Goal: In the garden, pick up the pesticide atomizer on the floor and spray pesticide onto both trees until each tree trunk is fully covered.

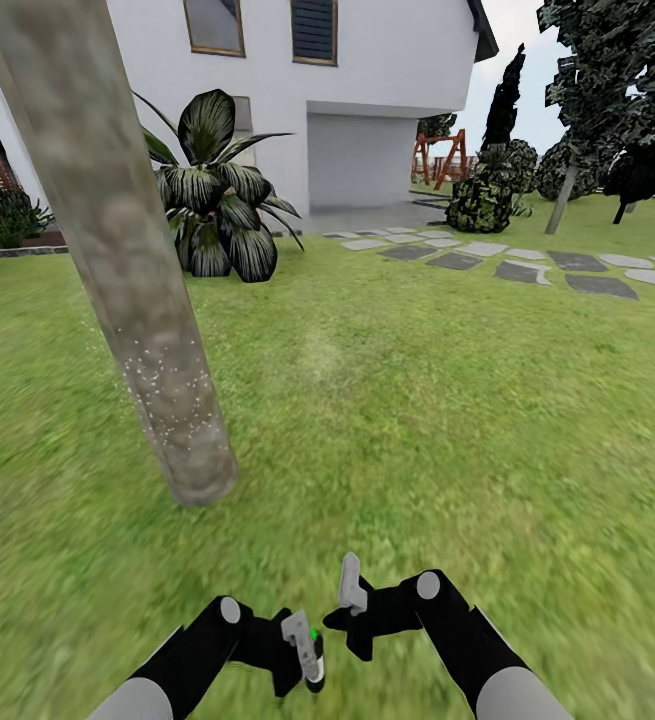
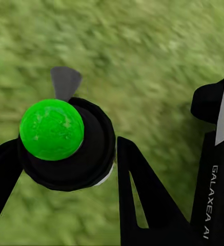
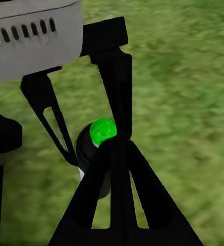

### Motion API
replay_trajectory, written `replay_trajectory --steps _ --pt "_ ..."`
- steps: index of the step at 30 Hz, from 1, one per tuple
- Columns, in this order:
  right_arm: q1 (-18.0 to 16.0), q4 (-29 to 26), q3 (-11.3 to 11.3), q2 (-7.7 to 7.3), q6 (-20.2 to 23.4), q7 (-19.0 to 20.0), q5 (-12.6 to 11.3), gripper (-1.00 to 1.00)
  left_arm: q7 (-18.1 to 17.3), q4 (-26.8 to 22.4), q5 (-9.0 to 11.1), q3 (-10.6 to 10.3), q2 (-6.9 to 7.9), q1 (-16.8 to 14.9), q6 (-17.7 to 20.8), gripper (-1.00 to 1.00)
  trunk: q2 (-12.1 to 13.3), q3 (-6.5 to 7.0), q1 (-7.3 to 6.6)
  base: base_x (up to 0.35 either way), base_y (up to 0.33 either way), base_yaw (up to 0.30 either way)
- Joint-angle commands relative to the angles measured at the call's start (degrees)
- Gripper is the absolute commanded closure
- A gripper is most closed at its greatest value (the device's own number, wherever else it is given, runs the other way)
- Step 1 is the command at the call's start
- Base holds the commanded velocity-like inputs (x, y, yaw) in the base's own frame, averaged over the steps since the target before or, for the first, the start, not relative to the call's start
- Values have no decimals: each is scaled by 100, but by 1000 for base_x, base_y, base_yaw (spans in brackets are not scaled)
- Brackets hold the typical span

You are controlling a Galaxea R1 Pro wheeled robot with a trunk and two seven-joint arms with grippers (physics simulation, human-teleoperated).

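While the pesticide atomizer [image 2: 65, 143], a black bottle with a bright green round cap, hangs low over the grass [image 1: 417, 420], it sits clamped between the two black fingers [image 2: 137, 189] of the left gripper [image 1: 307, 655], whose jaws are closed against its sides. In the head view it shows as a small green spot beside the left gripper's grey wrist block. The right gripper [image 1: 352, 615] is just beside it, nearly touching; the right wrist view looks past its own black fingers [image 3: 117, 169] onto the green cap [image 3: 102, 130], but I cannot tell how far its jaws are parted. Ahead and to the left stands a thick tree trunk [image 1: 117, 250], mottled grey-brown, its lower part dotted with fine white specks of pesticide [image 1: 167, 400]. Beyond lie a broad-leaved plant [image 1: 217, 200], the white house [image 1: 367, 90] and grey stepping stones [image 1: 527, 262].
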Motion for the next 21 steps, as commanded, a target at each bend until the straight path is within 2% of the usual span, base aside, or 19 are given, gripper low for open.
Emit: replay_trajectory --steps 1,5,10,14,21 --pt "0 1 0 0 0 0 0 100 -5 -31 1 0 2 0 4 100 0 0 0 0 0 0" --pt "0 4 0 0 0 0 0 100 -21 -95 7 7 2 0 3 100 0 0 0 0 0 0" --pt "0 4 0 0 0 0 7 100 -187 -109 172 1 -2 0 2 100 0 0 0 0 0 0" --pt "0 6 0 0 0 -3 9 100 -210 -110 187 1 -8 0 2 100 0 0 0 0 0 0" --pt "0 8 0 0 0 -6 11 100 -228 -117 196 1 -104 0 -7 100 0 0 0 0 0 0"
